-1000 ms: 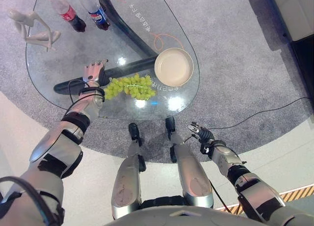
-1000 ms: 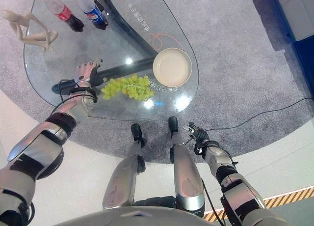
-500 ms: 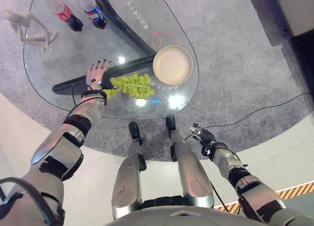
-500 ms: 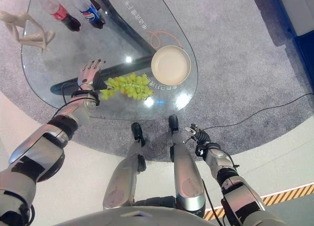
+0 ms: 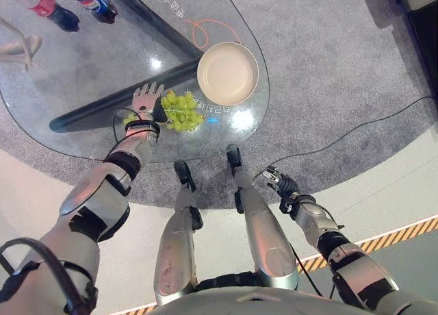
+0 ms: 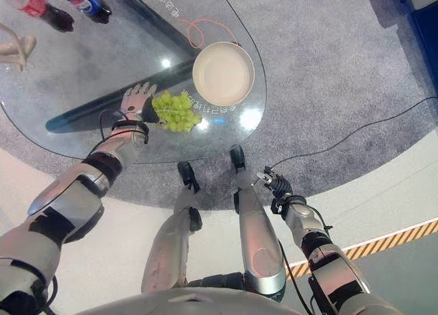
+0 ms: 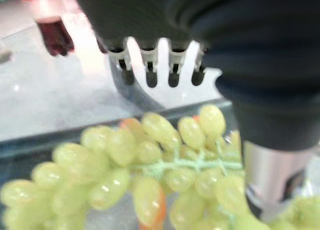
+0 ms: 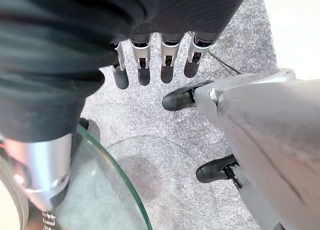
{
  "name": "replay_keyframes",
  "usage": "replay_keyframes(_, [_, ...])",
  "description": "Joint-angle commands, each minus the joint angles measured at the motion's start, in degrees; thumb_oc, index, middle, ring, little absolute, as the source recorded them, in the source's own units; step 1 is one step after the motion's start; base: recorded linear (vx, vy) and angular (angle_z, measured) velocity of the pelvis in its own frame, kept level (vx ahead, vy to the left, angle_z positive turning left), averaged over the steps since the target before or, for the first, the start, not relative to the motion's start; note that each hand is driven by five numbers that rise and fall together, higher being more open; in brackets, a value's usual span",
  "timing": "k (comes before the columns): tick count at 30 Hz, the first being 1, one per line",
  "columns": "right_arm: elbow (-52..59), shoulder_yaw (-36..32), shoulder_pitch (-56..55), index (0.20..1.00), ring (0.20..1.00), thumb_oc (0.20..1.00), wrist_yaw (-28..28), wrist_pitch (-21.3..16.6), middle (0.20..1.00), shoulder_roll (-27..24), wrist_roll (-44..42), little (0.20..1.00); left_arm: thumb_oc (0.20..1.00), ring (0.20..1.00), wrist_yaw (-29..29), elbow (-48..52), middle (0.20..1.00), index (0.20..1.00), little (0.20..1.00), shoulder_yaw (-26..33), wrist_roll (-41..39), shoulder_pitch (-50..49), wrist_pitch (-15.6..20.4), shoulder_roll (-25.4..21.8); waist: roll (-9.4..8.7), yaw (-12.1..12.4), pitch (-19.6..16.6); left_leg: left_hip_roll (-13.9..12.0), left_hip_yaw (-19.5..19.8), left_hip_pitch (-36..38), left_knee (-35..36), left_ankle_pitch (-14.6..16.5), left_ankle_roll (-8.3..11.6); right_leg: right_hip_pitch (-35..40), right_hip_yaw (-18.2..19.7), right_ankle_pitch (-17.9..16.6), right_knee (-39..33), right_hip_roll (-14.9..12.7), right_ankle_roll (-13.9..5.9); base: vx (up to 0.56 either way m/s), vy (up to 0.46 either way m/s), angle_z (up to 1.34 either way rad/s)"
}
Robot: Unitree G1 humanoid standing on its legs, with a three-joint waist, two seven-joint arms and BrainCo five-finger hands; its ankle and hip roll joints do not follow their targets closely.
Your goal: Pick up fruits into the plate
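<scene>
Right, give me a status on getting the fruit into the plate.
Done: nothing; the plate is bare. In hand: the left hand, fingers straight, is over the bunch of grapes lying on the glass table beside the plate. Left: grasp, lift and place the grapes. The right hand hangs idle below the table edge.

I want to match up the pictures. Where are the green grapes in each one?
Left eye view: grapes on the glass table, between the left robot hand and the plate.
Right eye view: same spot, near the plate.
Left wrist view: close up, under the fingers.
Right wrist view: no grapes.
Shared landmark: the plate.
</scene>
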State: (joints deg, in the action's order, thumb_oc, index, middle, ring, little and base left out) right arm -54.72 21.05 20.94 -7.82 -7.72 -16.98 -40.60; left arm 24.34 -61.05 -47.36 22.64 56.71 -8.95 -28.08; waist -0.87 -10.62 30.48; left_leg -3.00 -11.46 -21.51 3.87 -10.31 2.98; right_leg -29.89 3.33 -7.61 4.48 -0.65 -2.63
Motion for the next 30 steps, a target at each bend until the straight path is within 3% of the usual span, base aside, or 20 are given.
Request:
replay_keyframes(1, [3.1, 0.9, -1.0, 1.000, 1.000, 1.000, -0.4, -1.4, 1.000, -0.5, -2.5, 1.000, 1.000, 1.000, 0.3, -4.3, 1.000, 1.000, 1.000, 1.7, 2.2, 2.1, -2.2, 0.2, -0.83, -1.3, -0.7, 1.0, 3.7, -3.9, -10.7, 10.8, 0.34, -2.9, -1.5, 6.2, 6.5, 1.8, -1.17, -0.01, -0.032, -0.11])
replay_keyframes(8, [4.9, 1.4, -1.1, 1.000, 1.000, 1.000, -0.9, -1.8, 1.000, -0.5, -4.4, 1.000, 1.000, 1.000, -0.4, -8.1, 1.000, 1.000, 1.000, -1.0, 8.0, 3.8, -6.5, 1.6, -1.46, -2.6, -0.7, 1.0, 3.6, -7.1, -12.1, 10.7, 0.73, -6.2, -0.8, 5.6, 7.3, 2.3, -0.97, -0.01, -0.031, -0.05])
replay_keyframes(20, [7.2, 1.5, -0.8, 1.000, 1.000, 1.000, -1.4, -2.4, 1.000, -0.4, -6.7, 1.000, 1.000, 1.000, -2.5, -11.0, 1.000, 1.000, 1.000, -3.7, 16.5, 3.0, -10.6, 2.8, -1.85, -3.2, -0.7, 0.6, 3.3, -9.1, -11.7, 10.0, 1.31, -8.4, -0.8, 4.7, 6.8, 2.4, -0.95, -0.01, -0.009, 0.00])
replay_keyframes(21, [7.5, 1.6, -0.7, 1.000, 1.000, 1.000, -1.3, -2.2, 1.000, -0.4, -7.0, 1.000, 0.228, 0.228, -2.4, -11.2, 0.228, 0.228, 0.228, -3.9, 17.2, 3.0, -10.8, 2.8, -1.88, -3.2, -0.7, 0.6, 3.3, -9.2, -11.7, 10.0, 1.36, -8.6, -0.8, 4.7, 6.8, 2.5, -0.93, 0.00, 0.000, 0.00])
replay_keyframes(22, [7.7, 1.6, -0.6, 1.000, 1.000, 1.000, -1.3, -2.1, 1.000, -0.3, -7.2, 1.000, 0.200, 0.200, -2.9, -11.5, 0.200, 0.200, 0.200, -4.0, 18.3, 3.0, -11.1, 2.8, -1.90, -3.2, -0.7, 0.6, 3.3, -9.4, -11.7, 10.0, 1.37, -8.7, -0.8, 4.7, 6.8, 2.5, -0.91, 0.00, 0.000, 0.00])
replay_keyframes(30, [7.2, 2.0, -0.4, 1.000, 1.000, 1.000, -1.9, -2.5, 1.000, 0.3, -7.6, 1.000, 0.200, 0.200, -2.0, -14.8, 0.200, 0.200, 0.200, -4.2, 20.9, 2.5, -11.3, 3.7, -2.60, -3.3, -0.7, 0.4, 3.3, -9.8, -11.9, 10.0, 1.43, -9.1, -0.9, 4.7, 7.0, 2.5, -0.91, 0.00, 0.000, 0.00])
